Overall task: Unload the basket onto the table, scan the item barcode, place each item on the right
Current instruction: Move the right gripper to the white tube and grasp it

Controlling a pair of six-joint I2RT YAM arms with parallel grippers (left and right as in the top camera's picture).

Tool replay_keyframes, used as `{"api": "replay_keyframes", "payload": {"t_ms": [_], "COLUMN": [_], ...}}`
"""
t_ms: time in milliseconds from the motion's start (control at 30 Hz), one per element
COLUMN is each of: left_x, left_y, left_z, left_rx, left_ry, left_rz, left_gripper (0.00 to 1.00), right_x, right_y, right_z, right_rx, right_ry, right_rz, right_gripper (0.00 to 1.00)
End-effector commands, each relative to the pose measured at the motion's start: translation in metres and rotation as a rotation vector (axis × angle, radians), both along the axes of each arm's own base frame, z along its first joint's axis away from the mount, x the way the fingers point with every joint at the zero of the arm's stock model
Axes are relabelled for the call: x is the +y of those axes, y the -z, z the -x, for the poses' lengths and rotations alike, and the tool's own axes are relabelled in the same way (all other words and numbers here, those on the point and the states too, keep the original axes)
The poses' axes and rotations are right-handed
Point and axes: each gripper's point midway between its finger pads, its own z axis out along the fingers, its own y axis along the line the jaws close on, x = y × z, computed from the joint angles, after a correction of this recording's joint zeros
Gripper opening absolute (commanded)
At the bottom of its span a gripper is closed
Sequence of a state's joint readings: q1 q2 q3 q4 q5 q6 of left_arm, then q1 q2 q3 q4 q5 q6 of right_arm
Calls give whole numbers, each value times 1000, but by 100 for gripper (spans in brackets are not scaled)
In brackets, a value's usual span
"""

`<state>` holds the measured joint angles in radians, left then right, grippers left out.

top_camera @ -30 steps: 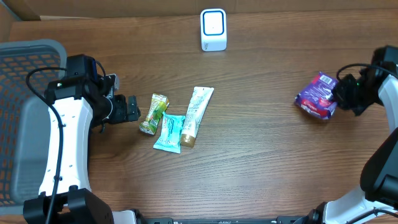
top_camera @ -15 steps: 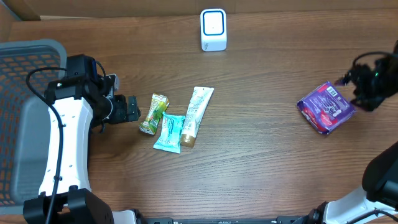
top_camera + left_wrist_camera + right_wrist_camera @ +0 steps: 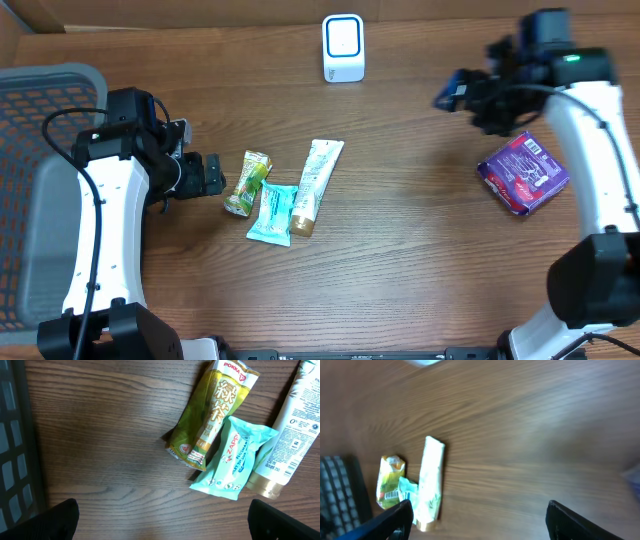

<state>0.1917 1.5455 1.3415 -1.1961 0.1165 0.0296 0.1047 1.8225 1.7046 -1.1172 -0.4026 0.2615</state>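
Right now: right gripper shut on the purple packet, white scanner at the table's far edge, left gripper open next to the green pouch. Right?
No. The right gripper is open and empty. The purple packet lies on the table apart from it, as the overhead view shows. The rest holds: the white scanner is at the far edge, and the left gripper is open next to the green pouch.

The worktop [image 3: 400,270] carries one scanner [image 3: 343,47], one tube [image 3: 317,185], one green pouch [image 3: 247,182], one teal packet [image 3: 272,214] and one purple pack [image 3: 523,173]. There is one basket [image 3: 50,71]. Arms total two: one left arm [image 3: 100,230], one right arm [image 3: 600,130].
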Motion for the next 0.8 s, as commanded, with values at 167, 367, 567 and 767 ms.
{"api": "replay_keyframes", "payload": {"t_ms": [167,367,567,767], "left_x": [1,1,1,1], "left_y": [0,0,0,0], "left_z": [-2,-2,-2,-2], "left_rx": [-4,-4,-4,-4], "left_ry": [13,13,13,13], "left_rz": [3,3,3,3], "left_gripper": [100,100,100,100], "right_x": [103,124,148,156], "right_y": [35,85,117,141], "right_z": [-12,-17,-20,-27], "right_rx": [-122,-19,29,69], "right_ry": [-184,-162,-213,-158], "right_rz": [65,31,-69,-94], "right_gripper": [86,77,71,60]}}
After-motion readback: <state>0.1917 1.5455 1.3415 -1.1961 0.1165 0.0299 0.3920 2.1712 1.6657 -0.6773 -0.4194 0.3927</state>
